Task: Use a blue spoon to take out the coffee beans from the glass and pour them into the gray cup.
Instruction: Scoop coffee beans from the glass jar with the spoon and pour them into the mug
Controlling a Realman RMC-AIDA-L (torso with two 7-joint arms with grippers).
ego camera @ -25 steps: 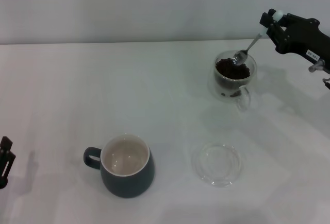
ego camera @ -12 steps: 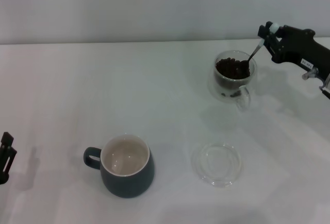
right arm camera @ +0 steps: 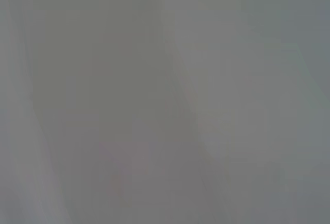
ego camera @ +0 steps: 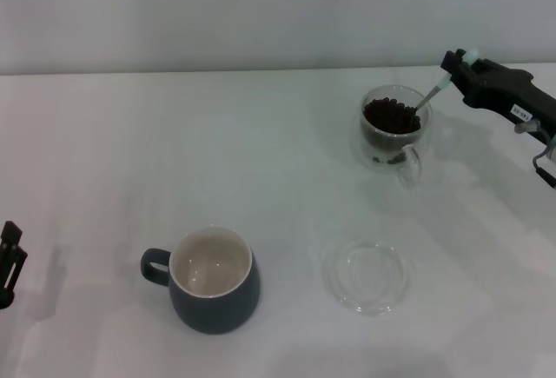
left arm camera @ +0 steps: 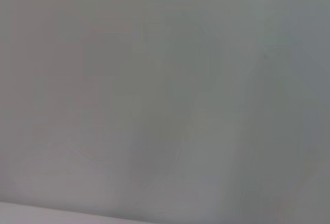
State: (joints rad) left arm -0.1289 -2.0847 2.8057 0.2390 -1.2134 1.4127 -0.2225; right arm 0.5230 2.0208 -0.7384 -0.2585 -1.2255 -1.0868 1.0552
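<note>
The glass stands at the back right of the white table, full of dark coffee beans. My right gripper is shut on the pale handle of the blue spoon. The spoon slants down into the glass, and its bowl is buried among the beans. The gray cup with its cream inside stands at the front left, handle to the left, and looks empty. My left gripper is parked at the far left edge. Both wrist views show only blank grey.
A flat clear glass saucer lies at the front, right of the gray cup and in front of the glass. The white table runs back to a pale wall.
My right gripper has dropped. The spoon bowl, which was above the beans at the glass rim, has sunk into them.
</note>
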